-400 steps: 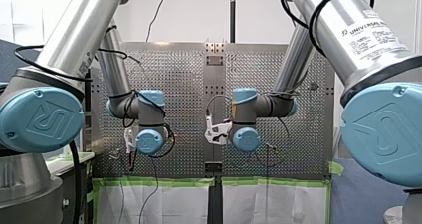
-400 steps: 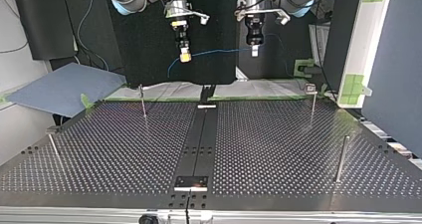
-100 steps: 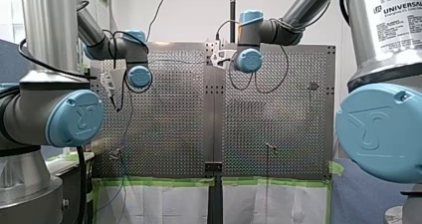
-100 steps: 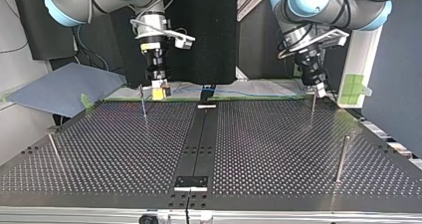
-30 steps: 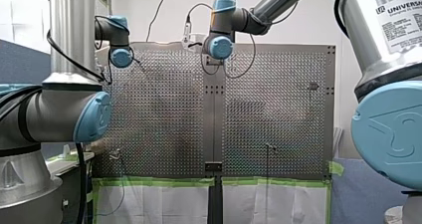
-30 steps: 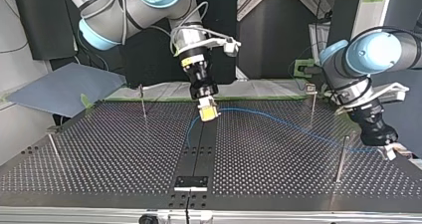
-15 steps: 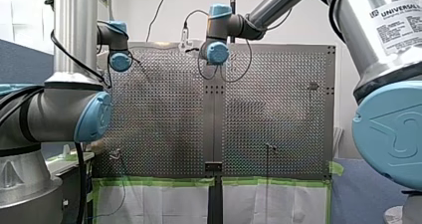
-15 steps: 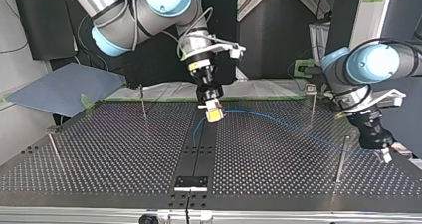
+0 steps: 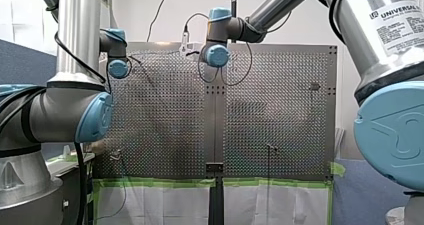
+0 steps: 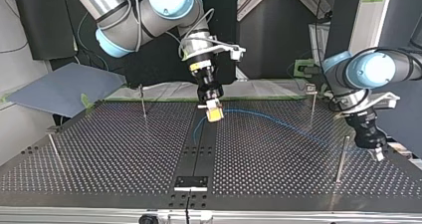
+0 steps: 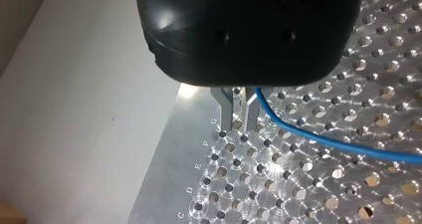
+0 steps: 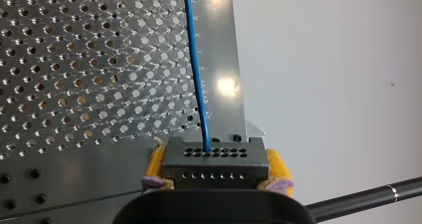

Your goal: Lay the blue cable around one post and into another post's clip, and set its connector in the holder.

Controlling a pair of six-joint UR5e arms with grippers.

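The thin blue cable (image 10: 278,120) hangs in a shallow arc over the perforated metal table (image 10: 109,154), running in the top view from the middle out to the right; on the way it passes a little in front of the foot of the slim metal post with a clip on its head (image 10: 312,107), with a clear gap between them. One end enters the dark grey rectangular connector (image 12: 214,164); my right gripper (image 12: 214,170) is closed on this block, its yellow pads (image 12: 155,164) pressed to both short sides; the block hangs above the black centre strip (image 10: 199,149), toward the table's far edge. The other end is at my left gripper (image 11: 239,112), near the plain metal post (image 10: 341,157); its metal fingers (image 11: 226,109) stand almost together, a narrow slit between them, pinching the cable, which leaves beside one finger just above the holes.
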